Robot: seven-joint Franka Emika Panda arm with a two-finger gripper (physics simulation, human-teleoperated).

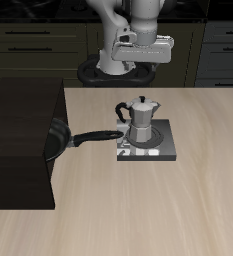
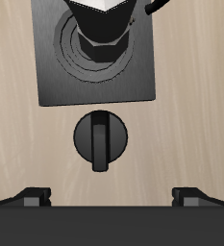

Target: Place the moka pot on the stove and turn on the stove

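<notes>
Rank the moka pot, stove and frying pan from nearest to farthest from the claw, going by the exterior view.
1. moka pot, standing on the stove, below the raised claw.
2. stove, directly under the pot.
3. frying pan, off to the side, beside the black block.

We list: one large black box-shaped block (image 1: 23, 145) on the wooden table (image 1: 168, 215); one black frying pan (image 1: 56, 140) against the block, handle pointing away from it; dark cabinets (image 1: 33, 45) far behind

Shiny faceted metal moka pot (image 1: 140, 122), matt grey stove (image 1: 160, 145), pale wood-grain table (image 1: 168, 210).
</notes>
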